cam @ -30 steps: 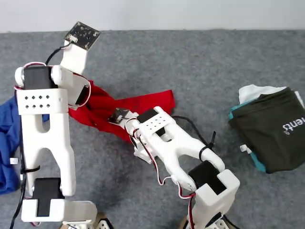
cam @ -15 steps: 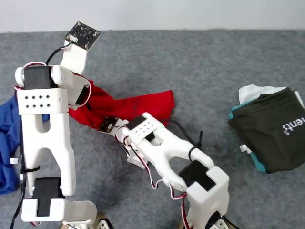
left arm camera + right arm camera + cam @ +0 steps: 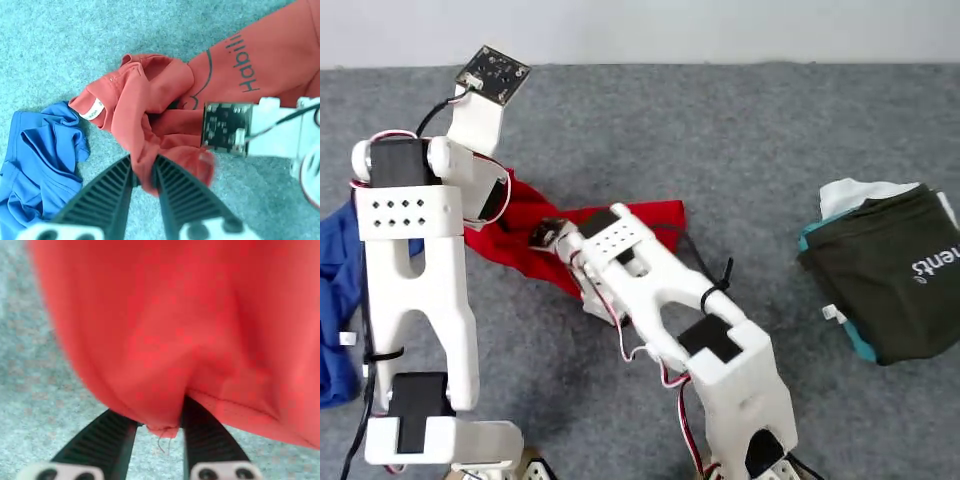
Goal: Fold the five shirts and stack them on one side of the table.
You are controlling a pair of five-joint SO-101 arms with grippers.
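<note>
Right arm [image 3: 650, 290] has swung across toward the left arm [image 3: 415, 270] over the last second; its wrist now sits over the red shirt [image 3: 665, 212]. Left arm unchanged.

Red shirt lies crumpled on the desk [image 3: 750, 130] between the two arms, not yet folded. Blue shirt [image 3: 335, 300] is just beside it, also loose. Folded stack [image 3: 885, 270] sits well apart at the other side.

Left fingers [image 3: 107, 192] are clamped on a thick, bunched fold of the red cloth. Right fingers [image 3: 100, 440] are closed on a thin edge, with only the hem caught at the tips.

Risks, as judged:
- Right hold is shallow; any pull to spread the cloth could slip the hem free.
- Left pinch takes several layers; a lift likely raises a wad, not one flat panel.
- Both holds are near each other and the wrists are close; a careless move could knock them together.
- Dragging the red shirt may catch the blue one.
</note>
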